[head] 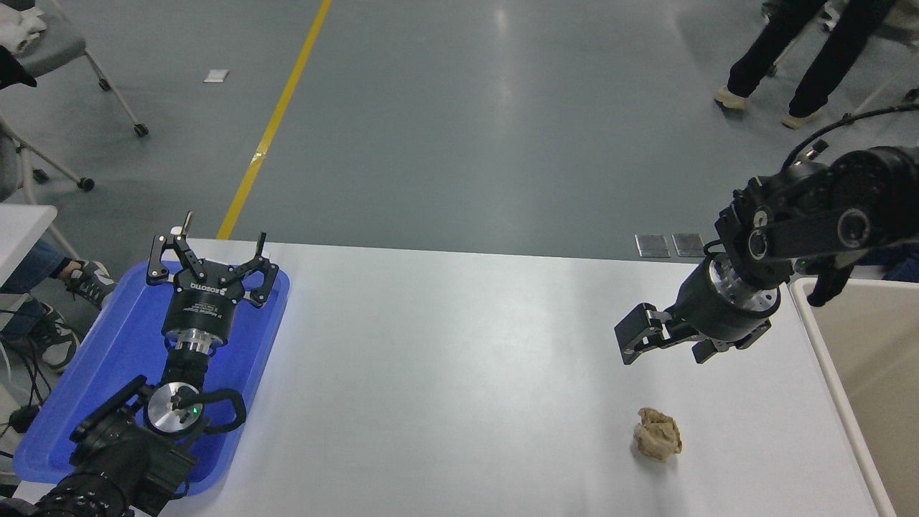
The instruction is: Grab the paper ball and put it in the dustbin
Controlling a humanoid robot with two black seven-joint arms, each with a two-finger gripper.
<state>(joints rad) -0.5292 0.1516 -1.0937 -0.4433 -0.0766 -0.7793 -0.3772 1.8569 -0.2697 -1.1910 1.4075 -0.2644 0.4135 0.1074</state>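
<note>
- white table (445,373): smooth, matte, flat; the paper ball could skid on it if nudged sideways.
- dustbin (826,337): beige plastic with a rounded pale rim, at the right edge, just beside the table; only part shows. Risk: a release short of the rim drops the ball on the table.
- blue tray (100,402): flat glossy plastic, far left; left gripper (215,258) parked over it, fingers spread.
- right gripper (664,345): black metal, jaws spread, empty, hanging above the table just beyond the ball.
- paper ball (657,433): tan, wrinkled, irregular wad, near right of the table, apart from the gripper. Risk: the soft shape squashes or slips if pinched off-centre.
</note>
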